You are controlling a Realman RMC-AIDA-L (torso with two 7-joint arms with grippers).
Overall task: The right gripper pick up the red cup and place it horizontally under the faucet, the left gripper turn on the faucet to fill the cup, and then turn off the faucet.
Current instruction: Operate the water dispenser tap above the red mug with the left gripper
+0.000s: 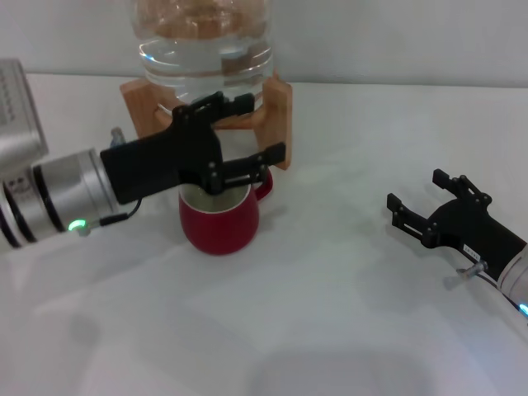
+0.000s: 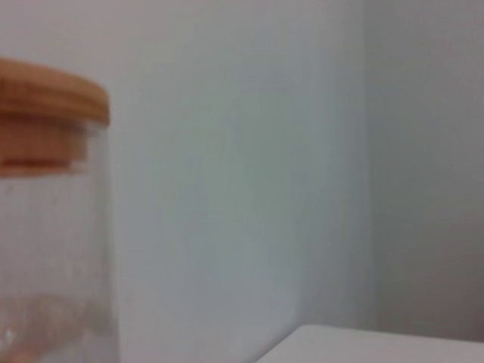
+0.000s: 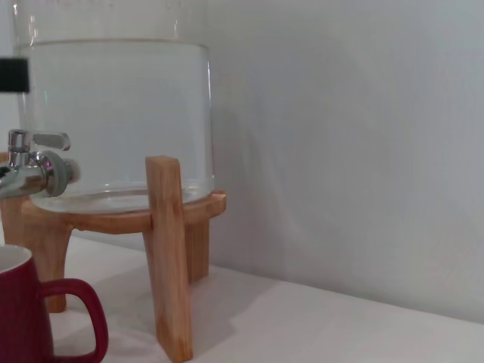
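The red cup [image 1: 219, 221] stands upright on the white table, right in front of the dispenser; its handle [image 3: 79, 318] also shows in the right wrist view. There the chrome faucet [image 3: 34, 162] hangs just above the cup's rim, its lever free of any finger. In the head view the faucet is hidden behind my left gripper [image 1: 262, 128], which hovers open above the cup with its prongs spread wide. Far off on the right side of the table, my right gripper [image 1: 415, 188] is open and holds nothing.
A glass water dispenser [image 1: 204, 41] sits on a wooden stand [image 1: 280, 103] at the back of the table; one stand leg [image 3: 170, 257] is close to the cup. The dispenser's wooden lid [image 2: 45, 94] shows at the upper-left edge of the left wrist view. A white wall stands behind.
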